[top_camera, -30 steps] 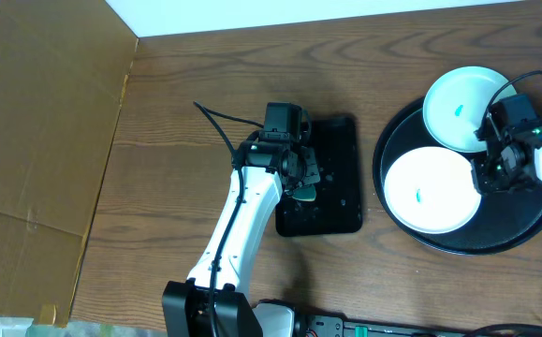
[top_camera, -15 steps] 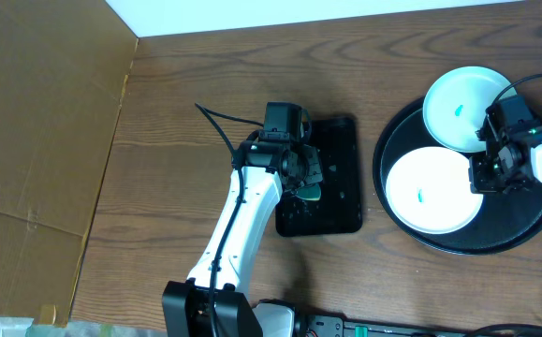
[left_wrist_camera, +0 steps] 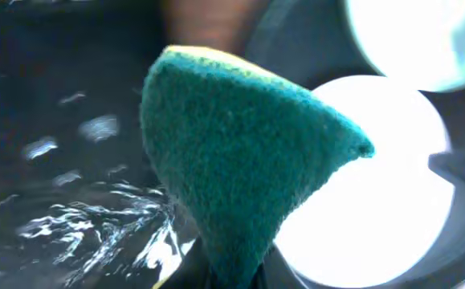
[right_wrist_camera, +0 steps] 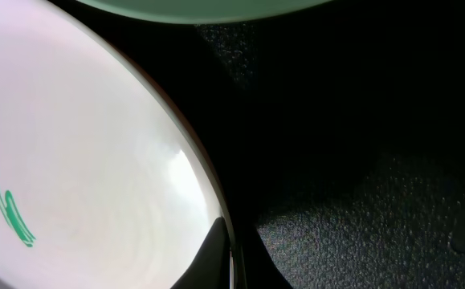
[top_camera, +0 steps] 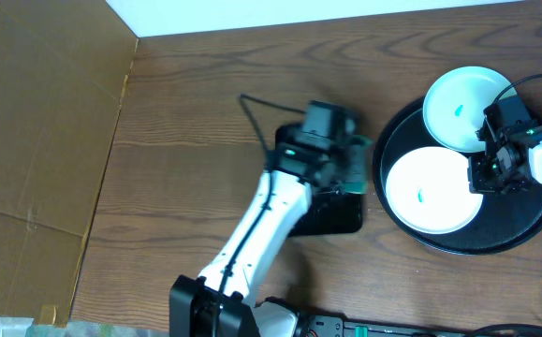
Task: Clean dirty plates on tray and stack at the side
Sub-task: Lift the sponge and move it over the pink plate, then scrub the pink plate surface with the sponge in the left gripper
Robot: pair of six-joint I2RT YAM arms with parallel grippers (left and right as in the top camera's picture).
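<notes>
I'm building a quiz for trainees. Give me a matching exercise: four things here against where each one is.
1 sponge
2 near plate
3 far plate
4 small tray

a on the round tray's far side
b under the left arm
c in the left gripper
d rim pinched by the right gripper

Pairs: 1c, 2d, 3a, 4b

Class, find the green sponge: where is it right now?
Overhead view, centre: the sponge is pinched in the left gripper over the right edge of the small black tray, just left of the large round tray.
</notes>
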